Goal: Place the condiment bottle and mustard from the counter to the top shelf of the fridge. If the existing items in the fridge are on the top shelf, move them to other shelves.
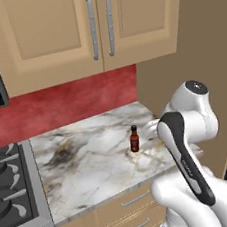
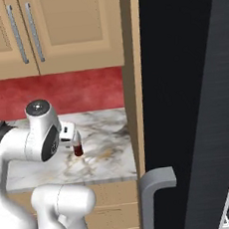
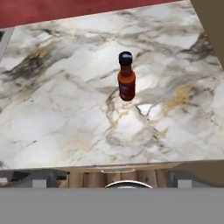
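1. The condiment bottle (image 3: 126, 76) is seen standing upright on the marble bench (image 1: 86, 159), in its right half, roughly midway between the red back wall and the front edge, and well short of the bench's right end beside the tall wooden side panel. It is not touched by anything.
2. The gripper (image 3: 114, 179) is held open at its widest; in the hand view the two finger tips are seen low at the bottom, apart from the bottle, which lies ahead of them and above the bench's front edge. Nothing is gripped.
3. In the right base view the arm's hand is seen raised near the bottle, so the step in hand is judged to be the approach for a first grasp of it.
4. The mustard cannot be made out on the visible part of the bench; whether it has already been moved cannot be told.
5. The fridge (image 2: 185, 104) is seen at the right of the right base view, past the bench's right end, dark, with its grey bar handle (image 2: 157, 192) low down. Its shelves and the existing items inside cannot be made out, so the state of the top shelf cannot be judged.
6. Left to do, as a judgement: the bottle is yet to be grasped, carried and set in the fridge.
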### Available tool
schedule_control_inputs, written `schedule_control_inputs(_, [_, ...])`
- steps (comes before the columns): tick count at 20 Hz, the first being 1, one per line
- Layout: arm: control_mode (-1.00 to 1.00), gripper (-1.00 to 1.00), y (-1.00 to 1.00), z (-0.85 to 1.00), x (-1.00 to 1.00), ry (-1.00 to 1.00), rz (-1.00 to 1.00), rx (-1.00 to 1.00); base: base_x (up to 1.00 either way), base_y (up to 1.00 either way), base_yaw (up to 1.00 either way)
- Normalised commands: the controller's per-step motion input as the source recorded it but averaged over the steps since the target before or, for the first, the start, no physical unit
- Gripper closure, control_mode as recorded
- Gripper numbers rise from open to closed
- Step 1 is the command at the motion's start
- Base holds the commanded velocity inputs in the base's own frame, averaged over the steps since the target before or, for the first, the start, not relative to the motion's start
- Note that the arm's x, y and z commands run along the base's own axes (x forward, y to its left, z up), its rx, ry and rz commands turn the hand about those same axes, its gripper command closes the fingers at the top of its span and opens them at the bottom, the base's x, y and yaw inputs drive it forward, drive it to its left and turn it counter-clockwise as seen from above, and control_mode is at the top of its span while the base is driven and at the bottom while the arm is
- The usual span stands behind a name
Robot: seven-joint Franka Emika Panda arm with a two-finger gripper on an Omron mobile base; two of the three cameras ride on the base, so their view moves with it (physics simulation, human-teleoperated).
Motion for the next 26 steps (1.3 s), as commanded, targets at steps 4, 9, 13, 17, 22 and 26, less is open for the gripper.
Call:
schedule_control_inputs(4, [-1.00,-1.00,0.00,-0.53,0.80,0.00,0.00,-0.02,0.00,0.00,0.00])
schedule_control_inputs(9, [-1.00,-1.00,0.00,-0.30,0.71,0.00,0.00,-0.05,0.00,0.00,0.00])
schedule_control_inputs(13, [-1.00,-1.00,0.00,-0.22,0.53,0.00,0.00,-0.03,0.00,0.00,0.00])
schedule_control_inputs(17, [-1.00,-1.00,0.01,-0.13,0.35,0.00,0.00,0.00,0.00,0.00,0.00])
schedule_control_inputs(22, [-1.00,-1.00,0.10,-0.19,0.38,0.00,0.00,-0.02,0.00,0.00,0.00])
schedule_control_inputs(26, [-1.00,-1.00,0.16,-0.31,0.30,0.01,0.00,-0.03,0.00,0.00,0.00])
